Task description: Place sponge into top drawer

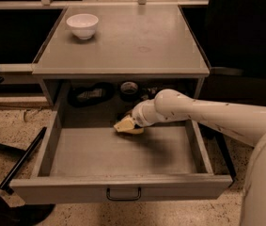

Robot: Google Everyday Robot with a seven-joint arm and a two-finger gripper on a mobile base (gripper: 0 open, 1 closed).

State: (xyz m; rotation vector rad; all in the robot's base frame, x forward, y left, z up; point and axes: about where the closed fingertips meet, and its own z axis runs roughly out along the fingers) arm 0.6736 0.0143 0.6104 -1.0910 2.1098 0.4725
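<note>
Pincer [129, 122] and sponge [127, 126] inside top drawer [123, 188].

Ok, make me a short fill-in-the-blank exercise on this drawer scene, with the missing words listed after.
1. The white bowl stands on the ____ of the cabinet.
2. The top drawer is pulled ____.
3. The gripper reaches into the drawer from the ____ side of the picture.
4. The sponge at the gripper is inside the ____.

Missing words: top; open; right; drawer
</note>
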